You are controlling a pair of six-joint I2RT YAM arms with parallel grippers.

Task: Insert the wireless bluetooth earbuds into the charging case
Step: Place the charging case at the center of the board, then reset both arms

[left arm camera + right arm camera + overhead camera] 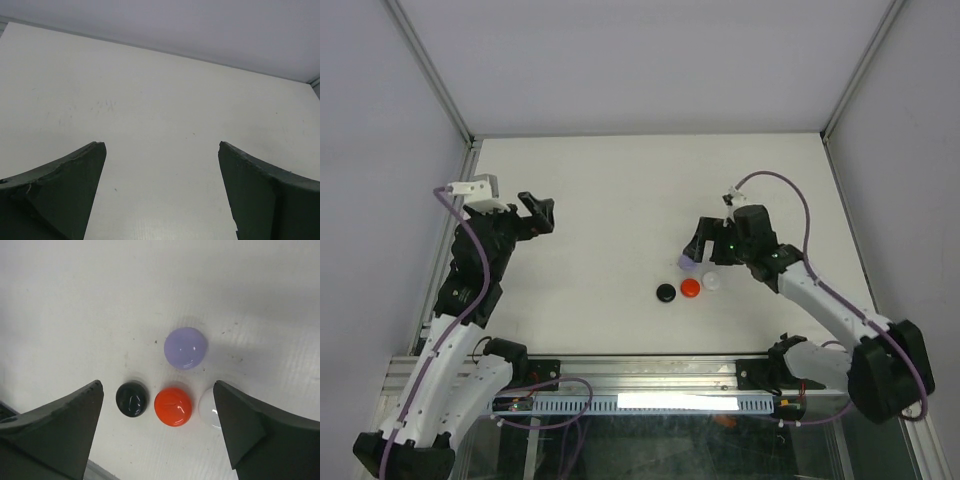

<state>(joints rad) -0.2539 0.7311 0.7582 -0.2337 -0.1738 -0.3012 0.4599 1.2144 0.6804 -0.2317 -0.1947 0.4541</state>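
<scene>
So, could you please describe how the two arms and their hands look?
The left arm and right arm have white links, black joints and purple cables. The left hand and right hand each have two dark, wedge-shaped fingers.

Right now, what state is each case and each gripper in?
lavender case: shut, on the table, apart from the row of three.
black case: shut, at one end of the row.
red case: shut, middle of the row.
white case: looks shut, partly hidden.
left gripper: open, empty.
right gripper: open, empty, above the cases.
</scene>
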